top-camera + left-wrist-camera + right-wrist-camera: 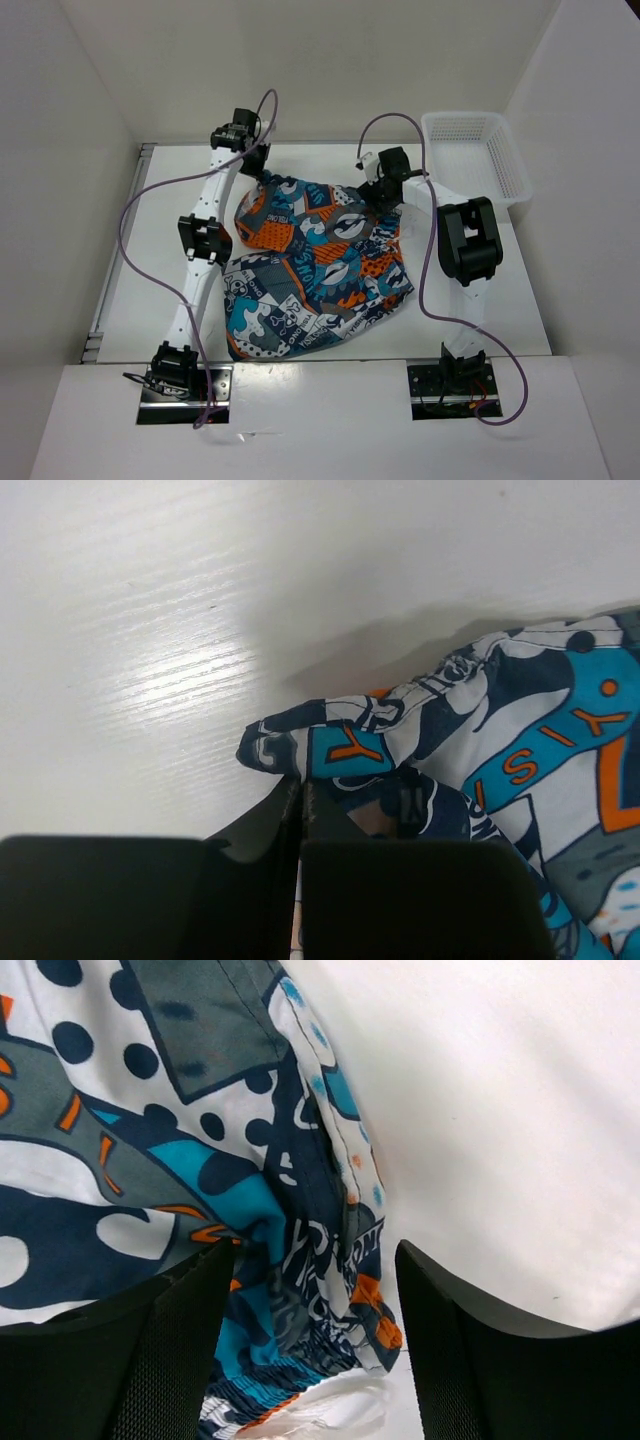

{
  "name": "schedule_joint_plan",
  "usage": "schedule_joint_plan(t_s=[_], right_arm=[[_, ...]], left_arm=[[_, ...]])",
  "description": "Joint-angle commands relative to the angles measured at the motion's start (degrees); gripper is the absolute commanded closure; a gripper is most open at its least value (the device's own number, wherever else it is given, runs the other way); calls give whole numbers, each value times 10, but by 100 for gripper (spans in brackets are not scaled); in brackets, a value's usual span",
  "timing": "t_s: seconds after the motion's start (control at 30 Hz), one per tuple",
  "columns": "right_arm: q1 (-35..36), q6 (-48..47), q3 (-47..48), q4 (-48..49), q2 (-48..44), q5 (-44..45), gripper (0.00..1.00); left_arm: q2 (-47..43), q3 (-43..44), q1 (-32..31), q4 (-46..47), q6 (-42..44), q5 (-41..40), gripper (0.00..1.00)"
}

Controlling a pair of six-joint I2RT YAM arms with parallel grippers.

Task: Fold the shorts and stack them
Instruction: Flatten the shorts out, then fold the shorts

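Our left gripper (301, 788) pinches a corner of the shorts (315, 265); our right gripper (315, 1260) has its jaws apart around the cloth.

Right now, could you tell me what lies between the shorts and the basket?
In the top view, the right arm crosses bare table between shorts and basket.

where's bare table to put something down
Bare table lies left of the left arm, and right of the right arm on the near side of the basket. The middle is crowded: the shorts fill it between both arms.
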Motion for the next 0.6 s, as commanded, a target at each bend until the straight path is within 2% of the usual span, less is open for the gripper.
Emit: schedule_joint_plan(t_s=[0.0,0.13,0.23,0.27,0.43,0.57], right_arm=[[-12,-10,13,20,-32,19,29],[-41,3,27,19,-32,7,32],[-55,3,21,19,-32,-5,47],[-63,3,21,11,-32,-13,49],[-63,-9,8,-19,-27,-61,49],[-68,-9,68,-69,-50,-150,40]], left_arm=[[-48,10,-12,-4,1,-6,100],[-42,10,-12,-5,1,-13,100],[-42,10,-12,-5,1,-31,100],[-42,10,-12,-5,1,-31,100],[-42,10,-12,-5,1,-42,100],[-37,10,-12,-5,1,-49,100]])
